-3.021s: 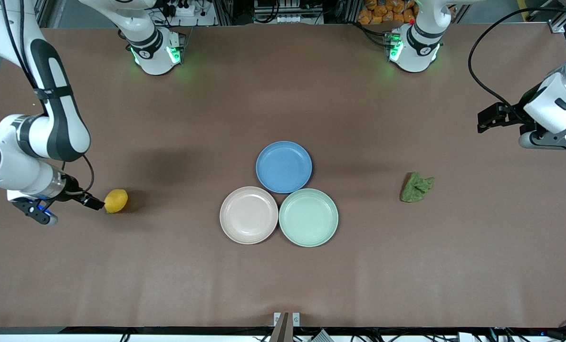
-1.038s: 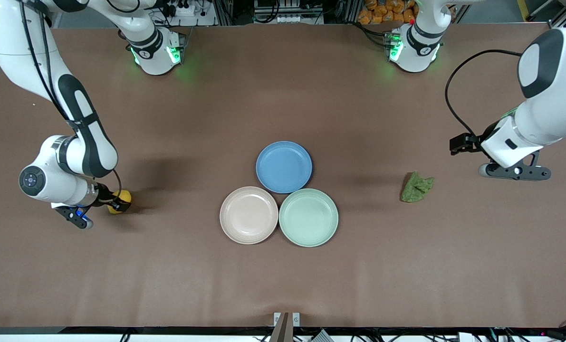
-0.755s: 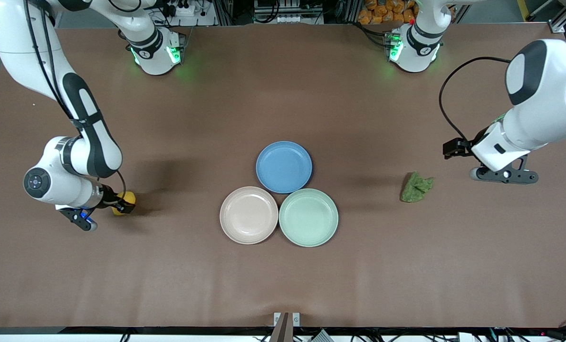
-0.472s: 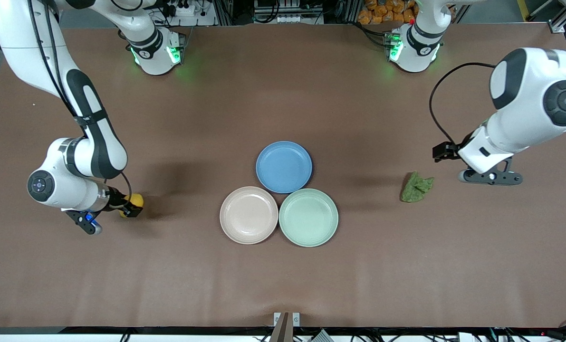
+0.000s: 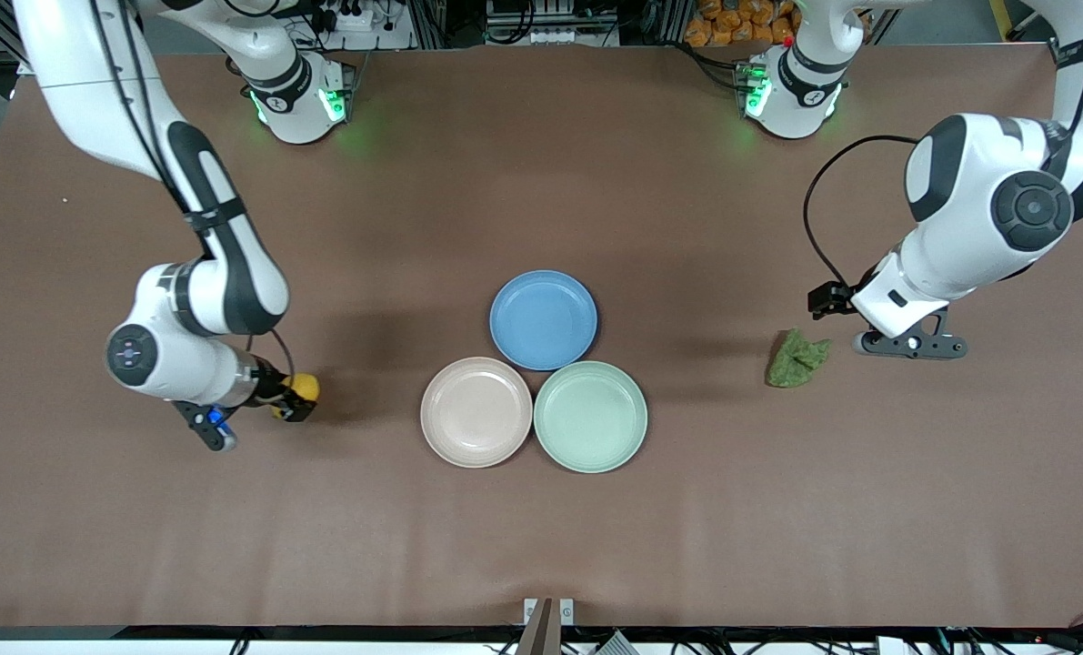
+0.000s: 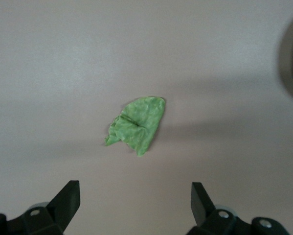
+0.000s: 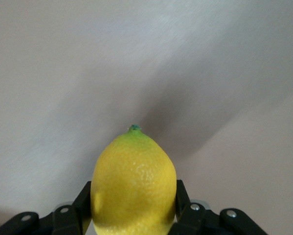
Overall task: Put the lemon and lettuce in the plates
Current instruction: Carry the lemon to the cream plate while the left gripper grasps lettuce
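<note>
Front view, right claw (image 5: 294,402): clamped on the lemon (image 5: 305,387), over bare desk (image 5: 541,546) toward the right arm's end; carried low, likely bound for the nearest plate.
Front view, plates: pink plate (image 5: 476,411) and mint plate (image 5: 590,417) touch side by side at mid-desk; blue plate (image 5: 543,319) sits just farther from the camera, against both. All three are bare — neither item is delivered yet.
Front view, lettuce (image 5: 797,357): flat on the desk toward the left arm's end, well apart from the mint plate, untouched.
Front view, left claw (image 5: 839,314): beside and above the lettuce, fingers hidden under the wrist here.
Left wrist view: left claw (image 6: 135,203) spread wide, pointing down, with the lettuce (image 6: 136,125) ahead of the gap, not yet between the fingers (image 6: 68,198) — it reads as lining up for a pick. A pale plate edge shows at the frame's border.
Right wrist view: right claw (image 7: 133,203) grips the lemon (image 7: 133,183) across its width, green-tipped end pointing away; a hold on the fat middle should resist slipping.
</note>
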Controlling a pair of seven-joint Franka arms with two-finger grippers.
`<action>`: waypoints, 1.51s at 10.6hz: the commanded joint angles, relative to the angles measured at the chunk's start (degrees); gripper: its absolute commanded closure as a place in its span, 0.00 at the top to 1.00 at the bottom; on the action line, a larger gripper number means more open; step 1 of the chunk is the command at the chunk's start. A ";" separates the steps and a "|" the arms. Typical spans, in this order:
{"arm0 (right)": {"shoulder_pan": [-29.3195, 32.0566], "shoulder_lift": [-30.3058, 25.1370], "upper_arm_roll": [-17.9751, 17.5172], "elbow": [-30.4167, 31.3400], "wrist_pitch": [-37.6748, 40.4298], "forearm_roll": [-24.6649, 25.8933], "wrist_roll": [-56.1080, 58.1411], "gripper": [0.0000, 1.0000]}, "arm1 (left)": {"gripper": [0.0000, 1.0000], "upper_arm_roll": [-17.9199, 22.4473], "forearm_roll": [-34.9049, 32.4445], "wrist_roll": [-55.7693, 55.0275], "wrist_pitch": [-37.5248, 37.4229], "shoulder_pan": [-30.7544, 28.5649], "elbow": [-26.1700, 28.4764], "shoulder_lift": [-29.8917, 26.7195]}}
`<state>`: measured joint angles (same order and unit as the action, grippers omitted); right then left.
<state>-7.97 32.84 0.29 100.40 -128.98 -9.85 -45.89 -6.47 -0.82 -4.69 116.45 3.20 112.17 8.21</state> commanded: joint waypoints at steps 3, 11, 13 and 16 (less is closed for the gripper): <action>-6.25 0.73 0.32 -3.80 0.22 -0.96 -10.96 0.00 | 1.00 -0.38 -0.41 -1.29 4.91 -0.38 1.65 4.87; -13.29 8.02 0.23 -10.92 -8.29 -0.87 -23.00 0.00 | 1.00 -0.38 -0.58 -1.12 22.04 0.05 8.24 12.16; -15.40 10.21 0.32 -14.07 -8.66 -0.79 -25.99 0.00 | 1.00 -0.30 -1.28 -1.03 24.08 -0.12 8.16 14.10; -18.83 13.65 0.41 -19.00 -8.92 -0.35 -30.39 0.00 | 1.00 -0.21 -1.37 -0.94 26.89 0.05 8.16 16.47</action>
<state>-24.72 42.82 0.21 86.82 -137.94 -9.94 -72.85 -6.62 -0.82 -4.69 140.78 3.19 120.22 23.16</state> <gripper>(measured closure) 0.322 0.000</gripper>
